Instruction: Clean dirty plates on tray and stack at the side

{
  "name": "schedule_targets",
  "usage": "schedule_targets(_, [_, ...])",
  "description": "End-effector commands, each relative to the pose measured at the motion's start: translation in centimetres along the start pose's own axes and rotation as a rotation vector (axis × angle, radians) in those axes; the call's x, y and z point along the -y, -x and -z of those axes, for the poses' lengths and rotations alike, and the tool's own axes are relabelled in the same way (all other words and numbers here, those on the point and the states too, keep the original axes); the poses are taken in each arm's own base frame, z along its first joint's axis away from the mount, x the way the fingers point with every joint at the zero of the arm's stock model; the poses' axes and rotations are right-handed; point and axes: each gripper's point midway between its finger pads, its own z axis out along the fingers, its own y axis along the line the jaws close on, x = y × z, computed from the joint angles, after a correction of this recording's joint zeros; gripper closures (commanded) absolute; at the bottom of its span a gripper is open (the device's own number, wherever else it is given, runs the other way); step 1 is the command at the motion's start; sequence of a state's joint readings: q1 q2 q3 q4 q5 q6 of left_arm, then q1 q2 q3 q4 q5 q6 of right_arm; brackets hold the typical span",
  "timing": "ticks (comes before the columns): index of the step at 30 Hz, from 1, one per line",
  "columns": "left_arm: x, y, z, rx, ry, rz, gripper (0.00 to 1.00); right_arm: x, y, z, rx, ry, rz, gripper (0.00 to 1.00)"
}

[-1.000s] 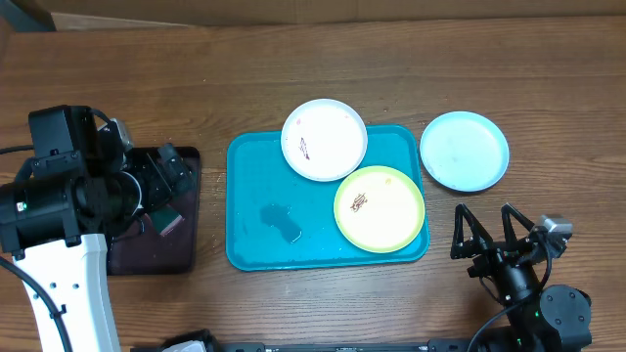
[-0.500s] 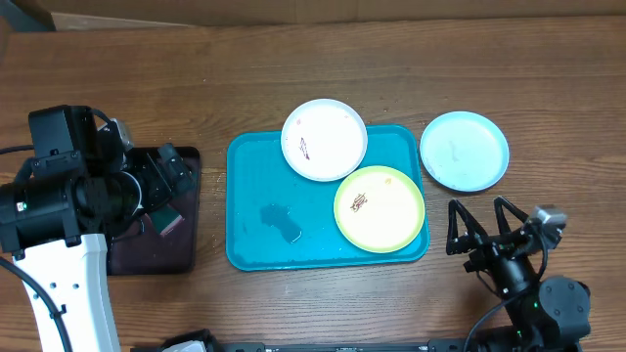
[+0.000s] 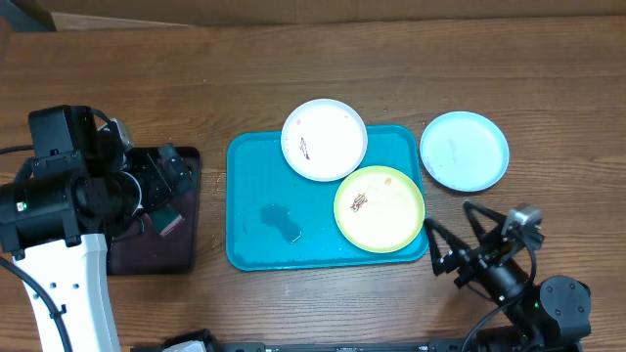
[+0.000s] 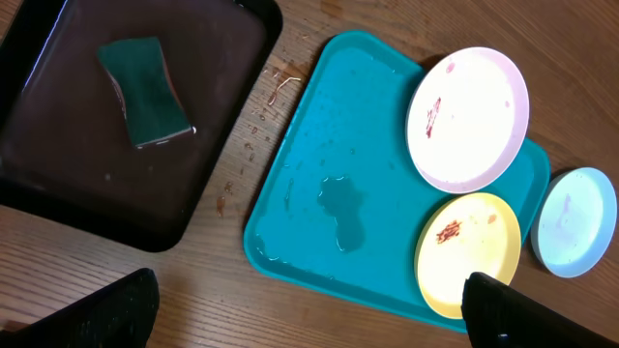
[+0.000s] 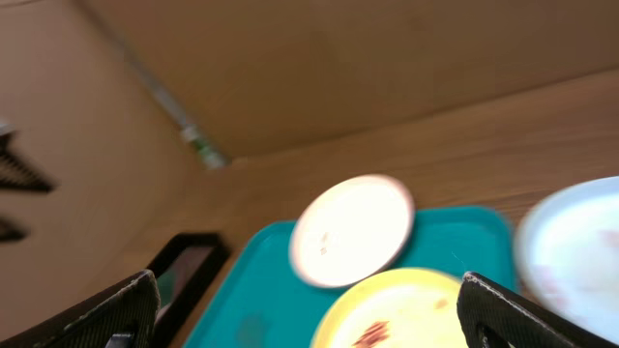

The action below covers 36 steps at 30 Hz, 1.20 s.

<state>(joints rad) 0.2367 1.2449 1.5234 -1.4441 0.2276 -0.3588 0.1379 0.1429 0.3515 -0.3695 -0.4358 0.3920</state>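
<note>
Only the pale blue plate [image 3: 464, 150] sits off the tray [image 3: 264, 196], the white plate [image 3: 324, 139] and yellow-green plate [image 3: 380, 208] lie smeared on it, and the left gripper [image 4: 309, 285] and right gripper [image 3: 449, 217] gape empty.

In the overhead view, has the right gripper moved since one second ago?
Yes. The right gripper has swung toward the near right corner of the tray, which has not moved, and is open.

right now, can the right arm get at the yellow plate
Probably yes: the right gripper hangs open just beside the yellow plate, off the tray corner, with nothing between them.
</note>
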Motion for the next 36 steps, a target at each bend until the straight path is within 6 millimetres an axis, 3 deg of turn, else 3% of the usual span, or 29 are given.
schedule_targets(1, [-0.1, -0.1, -0.3, -0.009, 0.008, -0.019, 0.00, -3.5, -1.3, 0.5, -0.092, 0.197, 0.000, 0.00])
schedule_targets(4, [-0.1, -0.1, -0.3, -0.009, 0.009, -0.019, 0.00, -4.5, -1.1, 0.7, -0.091, 0.250, -0.016, 0.00])
schedule_targets(6, [-0.1, -0.1, -0.3, -0.009, 0.008, -0.020, 0.00, -5.6, 0.2, 0.9, -0.060, 0.293, -0.090, 0.00])
schedule_targets(9, [-0.1, -0.1, -0.3, -0.009, 0.008, -0.019, 0.00, -8.1, 3.9, 2.0, 0.082, 0.400, -0.058, 0.00])
schedule_targets(12, [-0.1, -0.1, -0.3, -0.009, 0.008, -0.019, 0.00, -11.3, 8.3, 4.4, 0.297, 0.510, 0.125, 0.00])
schedule_targets(15, [-0.1, -0.1, -0.3, -0.009, 0.008, -0.019, 0.00, -12.8, 12.1, 5.7, 0.432, 0.491, 0.226, 0.00])
schedule_targets(18, [-0.1, -0.1, -0.3, -0.009, 0.008, -0.019, 0.00, -12.7, 15.4, 4.7, 0.412, 0.369, 0.241, 0.00])
schedule_targets(21, [-0.1, -0.1, -0.3, -0.009, 0.008, -0.020, 0.00, -11.7, 17.4, 2.0, 0.269, 0.241, 0.254, 0.00])
schedule_targets(24, [-0.1, -0.1, -0.3, -0.009, 0.008, -0.019, 0.00, -9.8, 17.3, -1.0, 0.052, 0.126, 0.231, 0.00])
schedule_targets(28, [0.0, 0.3, -0.3, 0.005, 0.003, -0.022, 0.00, -7.5, 15.1, -4.6, -0.259, 0.054, 0.084, 0.00])
schedule_targets(32, [0.4, 1.0, -0.3, 0.032, -0.017, 0.001, 0.00, -8.7, 13.1, -7.6, -0.428, 0.238, -0.037, 0.00])
schedule_targets(36, [0.6, 0.3, -0.3, 0.000, -0.028, 0.025, 0.00, -7.8, 11.3, -10.9, -0.524, 0.339, -0.121, 0.00])
